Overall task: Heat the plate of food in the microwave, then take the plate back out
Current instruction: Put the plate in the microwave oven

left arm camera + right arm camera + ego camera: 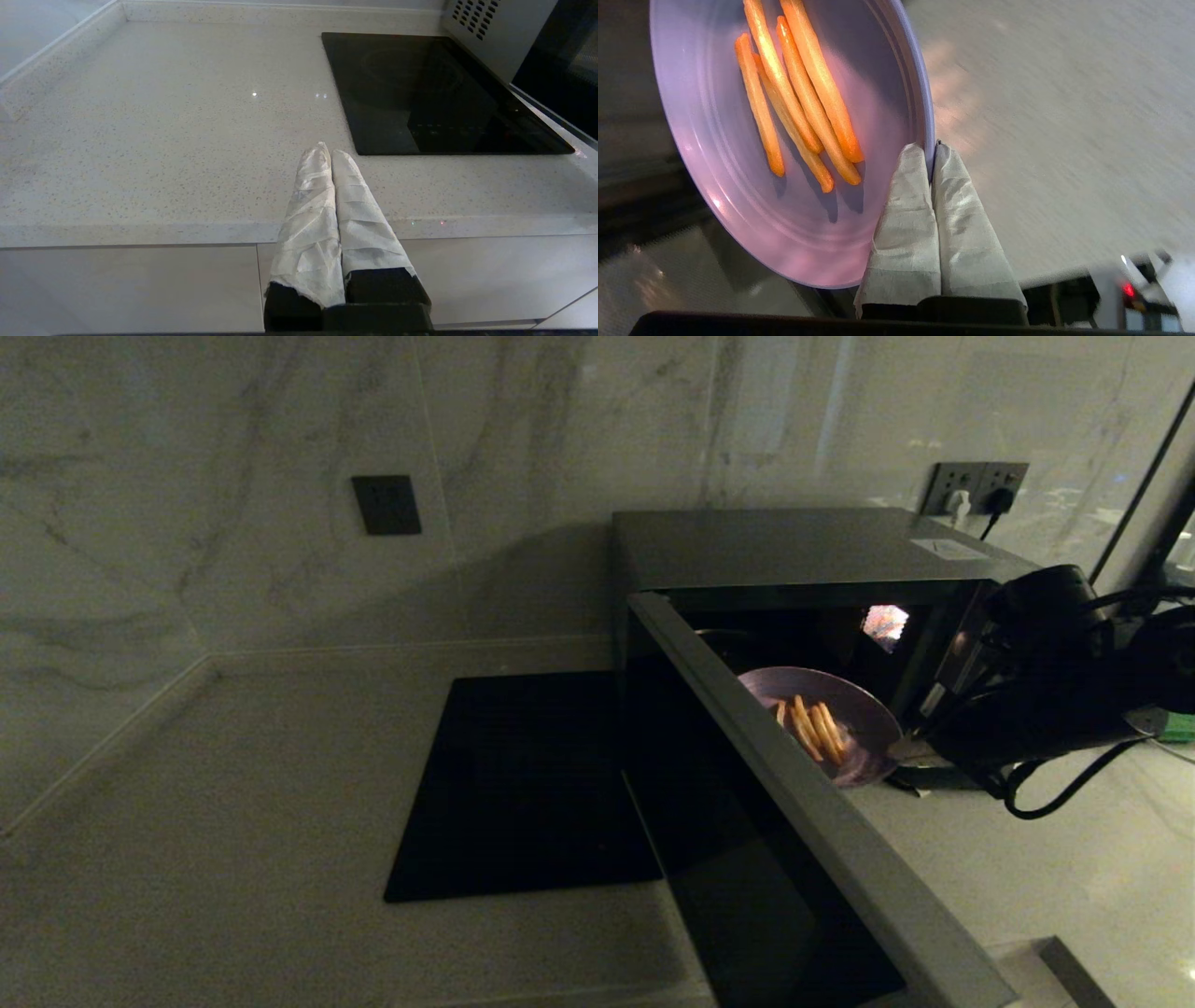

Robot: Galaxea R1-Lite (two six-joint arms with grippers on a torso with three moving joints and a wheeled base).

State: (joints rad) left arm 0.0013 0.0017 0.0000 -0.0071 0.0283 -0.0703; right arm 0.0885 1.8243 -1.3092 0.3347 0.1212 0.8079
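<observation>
The microwave point(784, 546) stands at the back right of the counter with its door point(794, 821) swung wide open toward me and its inside lit. The plate of food point(854, 709), pale lavender with several orange fries point(814, 728), is at the mouth of the opening, its left side hidden behind the door's edge. My right gripper point(904, 749) reaches in from the right. In the right wrist view this gripper point(930, 148) is shut on the rim of the plate point(794, 242), one wrapped finger inside and one outside. My left gripper point(327, 151) is parked shut and empty above the counter's front edge.
A flat black glass square point(523, 784) lies in the counter left of the microwave. The open door juts far out over the counter's front. A wall socket with plugs point(971, 490) sits behind the microwave and a dark switch plate point(386, 504) is on the wall.
</observation>
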